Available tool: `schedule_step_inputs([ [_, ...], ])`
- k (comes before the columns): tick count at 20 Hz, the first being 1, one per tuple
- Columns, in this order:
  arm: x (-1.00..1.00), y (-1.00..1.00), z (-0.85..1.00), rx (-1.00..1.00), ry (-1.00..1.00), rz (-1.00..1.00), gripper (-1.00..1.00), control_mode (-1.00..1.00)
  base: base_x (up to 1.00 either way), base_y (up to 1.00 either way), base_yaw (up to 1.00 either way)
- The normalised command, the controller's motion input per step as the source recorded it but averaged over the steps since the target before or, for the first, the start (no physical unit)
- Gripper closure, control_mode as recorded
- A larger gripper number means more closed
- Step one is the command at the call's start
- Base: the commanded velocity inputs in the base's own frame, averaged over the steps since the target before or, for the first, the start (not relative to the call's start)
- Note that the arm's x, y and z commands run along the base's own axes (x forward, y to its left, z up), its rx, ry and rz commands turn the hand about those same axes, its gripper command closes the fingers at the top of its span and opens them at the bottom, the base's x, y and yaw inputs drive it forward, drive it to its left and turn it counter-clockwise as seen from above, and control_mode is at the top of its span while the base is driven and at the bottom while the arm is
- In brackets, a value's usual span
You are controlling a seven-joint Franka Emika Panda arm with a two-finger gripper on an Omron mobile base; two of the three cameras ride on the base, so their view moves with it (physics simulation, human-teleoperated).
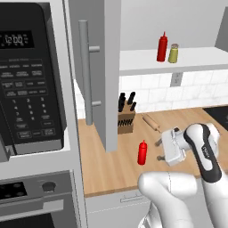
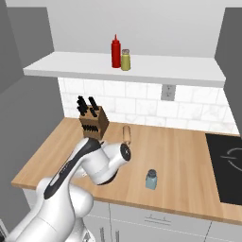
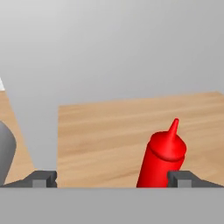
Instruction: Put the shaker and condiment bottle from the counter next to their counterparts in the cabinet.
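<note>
The bright red condiment bottle (image 1: 142,152) stands upright on the wooden counter (image 1: 102,164), near the open cabinet door (image 1: 111,67). My gripper (image 1: 159,150) hovers just right of it, open and pointing at it, holding nothing. In the hand view the condiment bottle (image 3: 164,157) stands ahead, close to the right one of my fingertips (image 3: 183,178), with the gripper (image 3: 113,179) wide apart. The pale blue-grey shaker (image 2: 151,179) stands near the counter's front edge. On the cabinet shelf (image 2: 156,71) stand the counterparts, a darker red bottle (image 2: 116,51) and a yellow-green shaker (image 2: 125,60), side by side.
A knife block (image 1: 126,113) and a rolling pin (image 1: 151,121) lie at the back of the counter. The door's long bar handle (image 1: 84,71) juts out over the counter's left end. A microwave (image 1: 26,75) stands at the left, a black cooktop (image 2: 229,163) at the right.
</note>
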Motion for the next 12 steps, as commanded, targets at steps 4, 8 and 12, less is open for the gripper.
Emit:
schedule_step_inputs([
  [4, 0.0, 0.06, -0.27, 0.0, 0.0, 0.05, -1.0, -1.0, 0.0, 0.0, 0.0],
  [8, 0.01, 0.08, -0.24, 0.0, 0.0, 0.05, -1.0, -1.0, 0.0, 0.0, 0.0],
  [12, 0.13, 0.03, -0.23, 0.0, 0.0, 0.04, -1.0, -1.0, 0.0, 0.0, 0.0],
])
